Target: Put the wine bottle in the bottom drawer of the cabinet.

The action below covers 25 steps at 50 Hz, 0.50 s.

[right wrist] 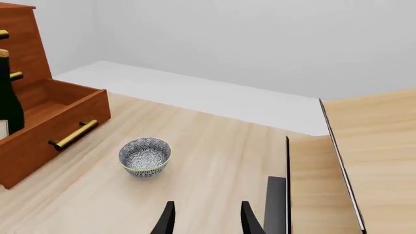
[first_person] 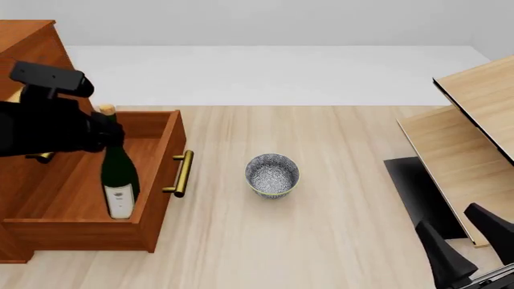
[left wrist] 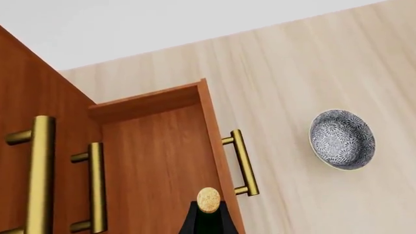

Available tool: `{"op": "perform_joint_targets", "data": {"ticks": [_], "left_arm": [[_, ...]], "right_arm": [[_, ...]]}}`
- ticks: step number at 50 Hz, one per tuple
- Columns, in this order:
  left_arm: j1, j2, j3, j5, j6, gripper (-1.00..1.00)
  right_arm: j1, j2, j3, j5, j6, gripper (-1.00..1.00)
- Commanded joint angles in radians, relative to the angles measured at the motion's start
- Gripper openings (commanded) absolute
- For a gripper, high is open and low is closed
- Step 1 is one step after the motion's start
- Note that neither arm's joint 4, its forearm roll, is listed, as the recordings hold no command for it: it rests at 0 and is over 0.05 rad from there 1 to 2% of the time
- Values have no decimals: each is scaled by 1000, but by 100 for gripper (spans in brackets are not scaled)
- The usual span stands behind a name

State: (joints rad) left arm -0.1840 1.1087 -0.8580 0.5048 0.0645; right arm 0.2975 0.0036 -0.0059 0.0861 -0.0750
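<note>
The reddish-brown cabinet [first_person: 24,42] stands at the far left with its bottom drawer [first_person: 165,150] pulled open. The dark green wine bottle [first_person: 120,171] stands upright inside the drawer, white label low and gold cap up. My left gripper [first_person: 107,129] is shut on the bottle's neck just below the cap. In the left wrist view the gold cap [left wrist: 208,199] sticks up between the dark fingers [left wrist: 188,222], over the open drawer [left wrist: 162,161]. My right gripper [first_person: 448,218] is open and empty at the near right. The right wrist view shows it [right wrist: 208,209] far from the drawer [right wrist: 58,117] and the bottle [right wrist: 9,107].
A blue-patterned bowl [first_person: 271,174] sits on the table right of the drawer's brass handle [first_person: 183,173]. Pale slanted-panel furniture [first_person: 473,120] with a black base [first_person: 413,186] stands at the right, close to my right gripper.
</note>
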Motion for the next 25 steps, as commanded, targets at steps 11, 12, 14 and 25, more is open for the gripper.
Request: {"op": "perform_joint_targets", "data": {"ticks": [11, 12, 14, 25], "left_arm": [[-21, 29, 15, -30, -38, -100], [-21, 33, 19, -33, -41, -100], [-24, 40, 22, -39, -44, -100], [-33, 79, 35, -67, -62, -100]], "right_arm": [[-5, -1, -2, 1, 2, 100], [-5, -1, -1, 1, -1, 100], [-6, -1, -1, 1, 2, 100], [-11, -1, -1, 1, 2, 100]]}}
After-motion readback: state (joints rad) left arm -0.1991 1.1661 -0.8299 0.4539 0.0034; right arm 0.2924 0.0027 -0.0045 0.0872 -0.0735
